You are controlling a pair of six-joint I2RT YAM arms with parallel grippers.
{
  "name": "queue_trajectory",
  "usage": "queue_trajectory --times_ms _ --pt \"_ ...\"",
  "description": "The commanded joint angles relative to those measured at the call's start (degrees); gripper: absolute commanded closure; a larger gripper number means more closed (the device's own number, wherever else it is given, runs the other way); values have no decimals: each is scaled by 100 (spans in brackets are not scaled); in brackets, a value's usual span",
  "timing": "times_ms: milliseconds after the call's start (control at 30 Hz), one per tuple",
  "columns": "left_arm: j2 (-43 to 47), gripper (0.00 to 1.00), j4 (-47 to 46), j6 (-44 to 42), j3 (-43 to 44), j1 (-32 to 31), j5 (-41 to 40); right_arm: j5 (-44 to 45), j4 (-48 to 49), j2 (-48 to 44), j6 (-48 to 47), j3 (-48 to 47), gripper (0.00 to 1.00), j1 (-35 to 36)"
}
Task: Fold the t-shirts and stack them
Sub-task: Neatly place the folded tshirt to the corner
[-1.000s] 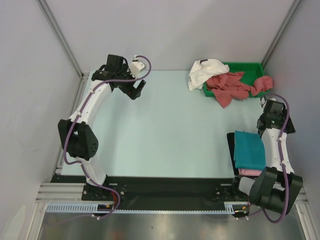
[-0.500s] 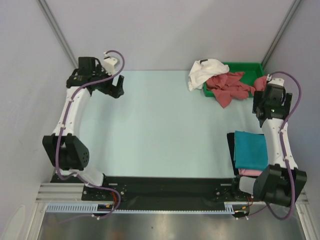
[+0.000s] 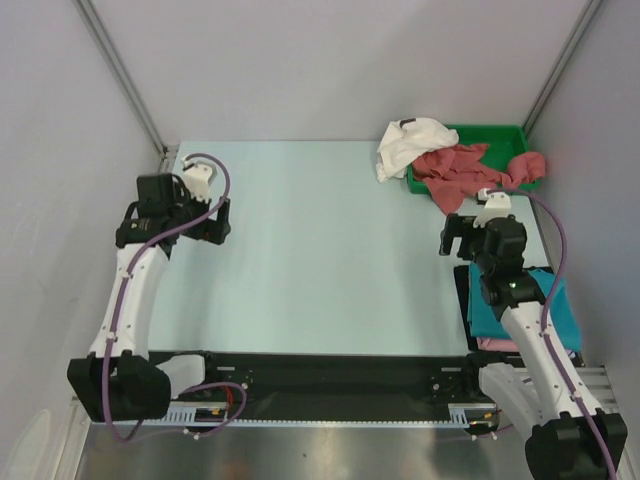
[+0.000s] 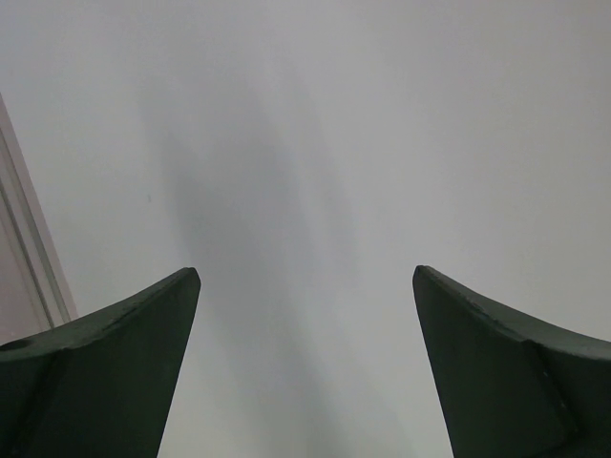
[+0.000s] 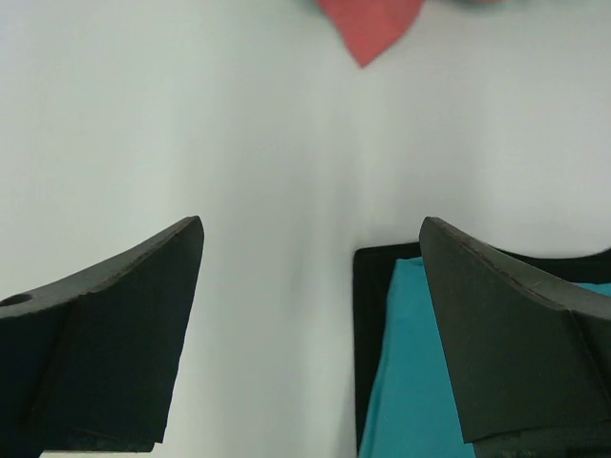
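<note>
A folded teal-blue t-shirt point(image 3: 492, 305) lies on a light pink one point(image 3: 488, 345) on a black mat point(image 3: 461, 290) at the near right, partly hidden by my right arm. A white t-shirt point(image 3: 410, 145) hangs over the left end of the green tray point(image 3: 500, 132). Crumpled dusty-red t-shirts point(image 3: 462, 172) spill from the tray. My right gripper point(image 3: 450, 237) is open and empty just beyond the stack's far left corner. The right wrist view shows the gripper point(image 5: 310, 224), the teal shirt point(image 5: 410, 382) and a red shirt tip point(image 5: 368, 24). My left gripper point(image 3: 218, 222) is open and empty at the table's left, over bare table point(image 4: 305, 277).
Grey walls with metal posts point(image 3: 125, 85) enclose the pale table point(image 3: 320, 250) on three sides. The black rail point(image 3: 330, 370) with both arm bases runs along the near edge. The tray stands in the far right corner.
My left gripper has swung from the far left corner back toward the near left. My right gripper has moved from beside the tray leftward, to the stack's far corner.
</note>
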State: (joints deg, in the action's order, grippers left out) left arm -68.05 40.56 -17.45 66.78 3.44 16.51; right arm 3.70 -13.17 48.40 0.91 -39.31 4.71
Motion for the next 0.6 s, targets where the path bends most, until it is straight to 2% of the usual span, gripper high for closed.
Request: queue_trajectory --times_ms 0,233,567 --pt "432 0 -215 154 -481 -19 -367 -309 561 -261 428 352 0 188" --pt "1118 0 -408 -39 -1369 -19 -702 -274 701 -446 489 705 0 302" --pt "1215 0 -619 39 -1555 -10 -579 -203 693 -428 454 670 0 311"
